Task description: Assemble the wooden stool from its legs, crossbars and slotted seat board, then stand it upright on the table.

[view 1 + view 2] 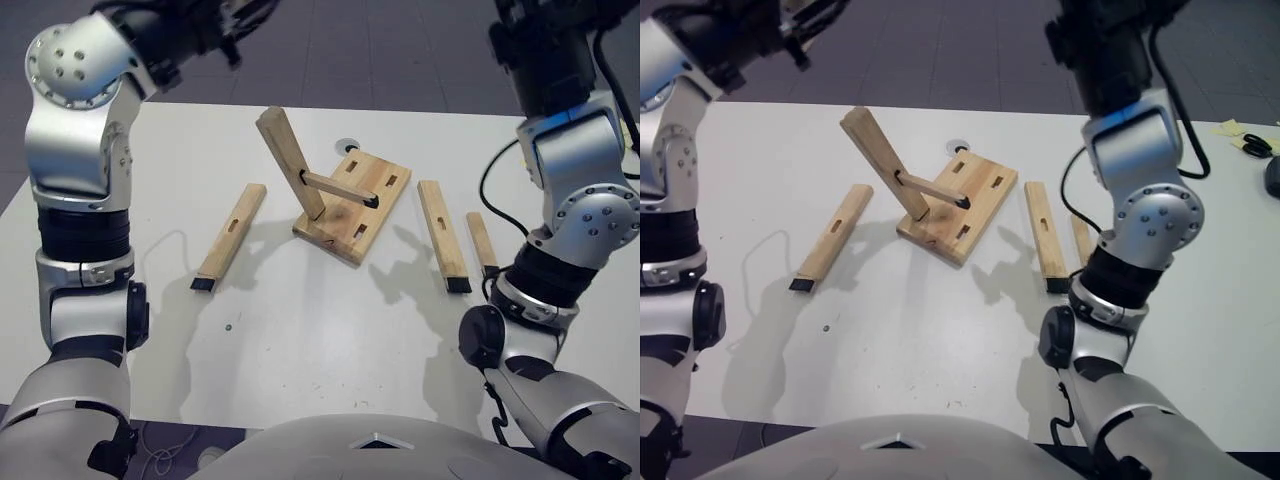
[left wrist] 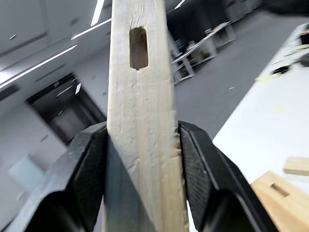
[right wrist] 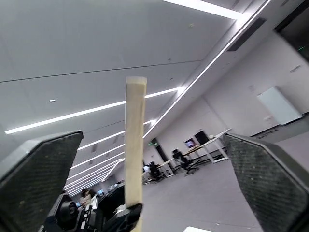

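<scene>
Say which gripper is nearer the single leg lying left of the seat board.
Left. The left gripper, clamping a second leg, hangs above the table's left side, where the single leg lies; the right gripper is raised on the right, beyond the seat board.

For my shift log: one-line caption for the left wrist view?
Left gripper shut on a slotted wooden leg, with a corner of the seat board on the white table beyond.

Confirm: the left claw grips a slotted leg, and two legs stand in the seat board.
Not two: a single tilted leg stands in the seat board, as the left eye view shows. The left claw does grip a slotted leg.
</scene>
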